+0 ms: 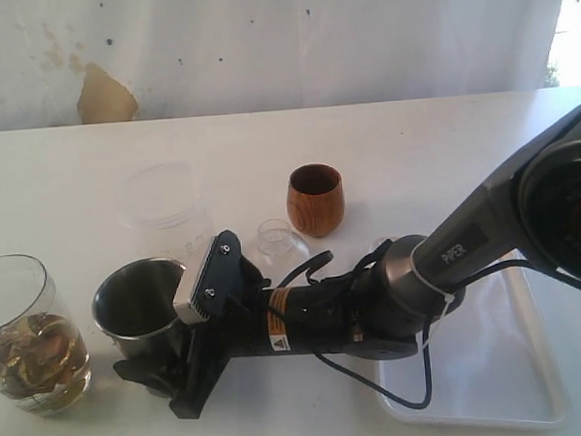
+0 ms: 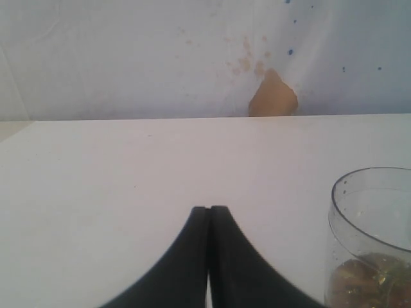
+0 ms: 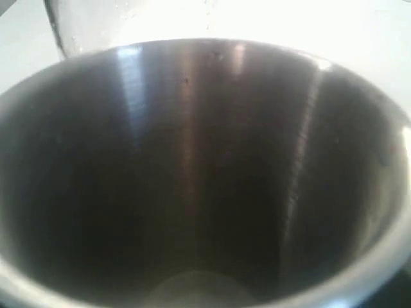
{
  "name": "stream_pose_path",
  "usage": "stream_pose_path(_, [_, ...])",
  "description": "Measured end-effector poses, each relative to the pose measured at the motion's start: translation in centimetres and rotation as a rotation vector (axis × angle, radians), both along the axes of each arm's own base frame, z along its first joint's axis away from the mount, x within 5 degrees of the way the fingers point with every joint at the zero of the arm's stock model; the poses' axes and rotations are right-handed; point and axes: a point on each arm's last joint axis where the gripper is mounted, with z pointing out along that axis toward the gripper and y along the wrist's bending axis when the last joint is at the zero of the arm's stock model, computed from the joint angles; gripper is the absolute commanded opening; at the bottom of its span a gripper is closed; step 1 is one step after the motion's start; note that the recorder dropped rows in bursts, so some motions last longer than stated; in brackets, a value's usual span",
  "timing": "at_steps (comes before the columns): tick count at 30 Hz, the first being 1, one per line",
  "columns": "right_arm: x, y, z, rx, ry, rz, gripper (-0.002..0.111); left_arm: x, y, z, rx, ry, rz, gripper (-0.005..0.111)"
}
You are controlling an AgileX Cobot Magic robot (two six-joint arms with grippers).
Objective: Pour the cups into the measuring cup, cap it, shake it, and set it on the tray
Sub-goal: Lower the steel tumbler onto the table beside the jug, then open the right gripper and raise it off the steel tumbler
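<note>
The steel tumbler stands upright on the table left of centre, and its dark inside fills the right wrist view. My right gripper reaches across from the right and flanks the tumbler's lower part. One black finger shows in front of its base and the other is hidden, so its grip is unclear. The measuring cup stands at the far left with brown pieces in it. The wooden cup stands upright behind the arm. My left gripper is shut and empty over bare table. The tray lies at the right.
A frosted plastic cup stands behind the tumbler. A small clear round piece sits between the tumbler and the wooden cup. My right arm and its cable cross above the tray's left end. A white wall backs the table.
</note>
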Motion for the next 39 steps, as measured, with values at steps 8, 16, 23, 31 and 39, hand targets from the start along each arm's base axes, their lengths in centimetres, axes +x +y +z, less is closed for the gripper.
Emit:
stream_pose_path(8, [0.1,0.0,1.0,0.012,-0.019,-0.006,0.105,0.0,0.0,0.0,0.0,0.0,0.0,0.0])
stream_pose_path(16, [0.3,-0.1,2.2,-0.015,-0.041,-0.022,0.105,0.0,0.0,0.0,0.0,0.0,0.0,0.0])
stream_pose_path(23, [0.3,-0.1,4.1,0.004,-0.082,-0.018,0.105,0.0,0.0,0.0,0.0,0.0,0.0,0.0])
stream_pose_path(31, [0.1,-0.1,5.3,0.026,-0.087,-0.017,0.105,0.0,0.0,0.0,0.0,0.0,0.0,0.0])
stream_pose_path(39, [-0.2,-0.3,8.8,0.088,-0.12,-0.019,0.105,0.0,0.0,0.0,0.0,0.0,0.0,0.0])
